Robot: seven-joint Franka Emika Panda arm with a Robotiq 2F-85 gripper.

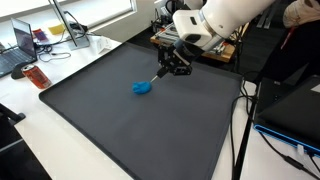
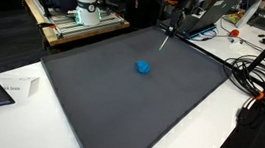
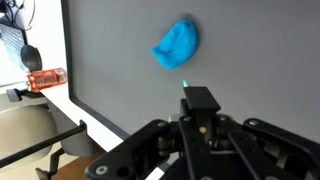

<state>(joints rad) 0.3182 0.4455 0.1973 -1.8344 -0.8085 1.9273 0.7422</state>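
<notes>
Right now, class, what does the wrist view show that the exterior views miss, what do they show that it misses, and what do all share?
Only the wrist view shows the folds of the blue lump up close. Only the exterior views show the white arm and the full dark mat. All share the blue lump, the dark mat, the thin rod and the end effector.

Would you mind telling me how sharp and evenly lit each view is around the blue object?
Wrist view: the blue lump is soft-edged, the gripper dark and blurred. In both exterior views the mat is evenly lit, without harsh glare.
</notes>
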